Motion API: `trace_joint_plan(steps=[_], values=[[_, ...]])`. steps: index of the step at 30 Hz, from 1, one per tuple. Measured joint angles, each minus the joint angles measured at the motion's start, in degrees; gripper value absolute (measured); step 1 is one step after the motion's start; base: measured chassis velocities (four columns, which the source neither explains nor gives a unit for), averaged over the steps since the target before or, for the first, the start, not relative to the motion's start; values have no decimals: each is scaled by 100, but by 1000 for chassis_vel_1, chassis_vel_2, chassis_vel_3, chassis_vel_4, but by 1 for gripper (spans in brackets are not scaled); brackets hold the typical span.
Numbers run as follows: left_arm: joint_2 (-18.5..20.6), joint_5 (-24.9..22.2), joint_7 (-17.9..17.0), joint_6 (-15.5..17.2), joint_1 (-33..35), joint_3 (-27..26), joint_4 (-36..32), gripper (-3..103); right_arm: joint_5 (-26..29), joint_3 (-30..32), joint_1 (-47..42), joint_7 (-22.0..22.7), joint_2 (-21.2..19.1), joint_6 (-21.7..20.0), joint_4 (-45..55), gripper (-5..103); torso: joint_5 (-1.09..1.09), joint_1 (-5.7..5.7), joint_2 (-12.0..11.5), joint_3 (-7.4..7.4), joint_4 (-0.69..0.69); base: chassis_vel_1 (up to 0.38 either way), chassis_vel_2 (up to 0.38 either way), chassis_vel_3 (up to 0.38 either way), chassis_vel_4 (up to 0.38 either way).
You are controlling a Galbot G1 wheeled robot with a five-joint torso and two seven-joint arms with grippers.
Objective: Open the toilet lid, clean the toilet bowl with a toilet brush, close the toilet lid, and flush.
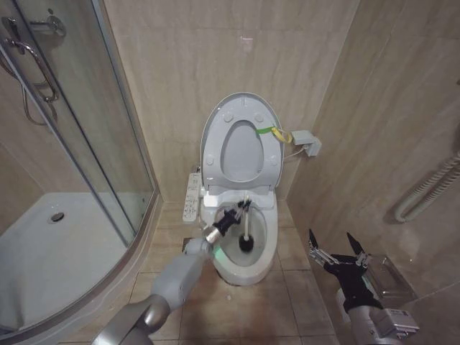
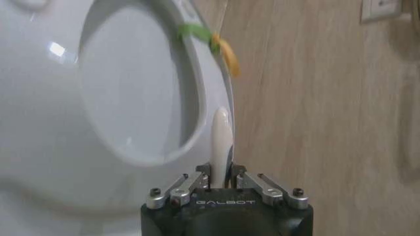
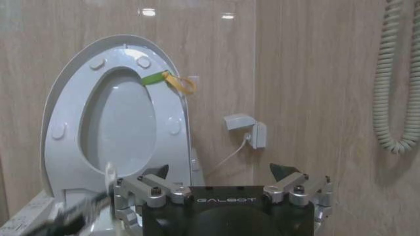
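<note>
Two grippers are visible. Left gripper (image 1: 237, 213) is clamped on the thin white handle of the toilet brush (image 1: 246, 228), over the toilet bowl (image 1: 267, 248) centre; the dark bristle head sits low inside the white oval basin. Toilet lid (image 1: 215, 129) stands raised at 12 o'clock of the bowl, with the ring seat against it and a yellow-green band (image 1: 275, 133) at its 3 o'clock edge. Right gripper (image 1: 338, 248) hangs at 3 o'clock of the bowl, claw spread wide, holding nothing.
</note>
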Motion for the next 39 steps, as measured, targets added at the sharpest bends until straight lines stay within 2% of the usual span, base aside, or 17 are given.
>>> trace_joint_plan(steps=[5,9,12,20,24,27,28,30,37,39], values=[[-41,-51,68,-24,-76,116,109,19,0,0,0,0,0,0,0,100,0,0,0,0,3,0,0,0,0],[-109,-51,355,-153,40,231,642,19,0,0,0,0,0,0,0,100,-1,0,0,0,5,0,0,0,0],[-105,-41,442,-196,149,217,740,19,0,0,0,0,0,0,0,100,-1,0,0,-1,4,0,0,0,0],[137,280,518,-157,303,115,756,19,0,0,0,0,0,0,0,100,0,-1,2,-2,3,0,0,0,0],[263,293,449,-106,388,96,477,19,0,0,0,0,0,0,0,100,0,-1,1,-1,6,0,0,0,0],[212,275,430,-124,360,34,398,19,0,0,0,0,0,0,0,100,0,0,1,1,6,0,0,0,0],[106,279,461,-162,251,-55,359,19,0,0,0,0,0,0,0,100,-1,0,1,1,0,0,0,0,0],[-2,299,538,-186,71,-129,342,19,0,0,0,0,0,0,0,100,0,0,1,0,-3,0,0,0,0],[-170,316,653,-217,-84,-109,384,19,0,1,0,0,0,0,0,100,1,0,1,0,4,0,0,0,0],[-259,340,789,-280,-84,-109,520,19,0,0,0,0,0,0,0,100,0,0,1,0,4,0,0,0,0]])
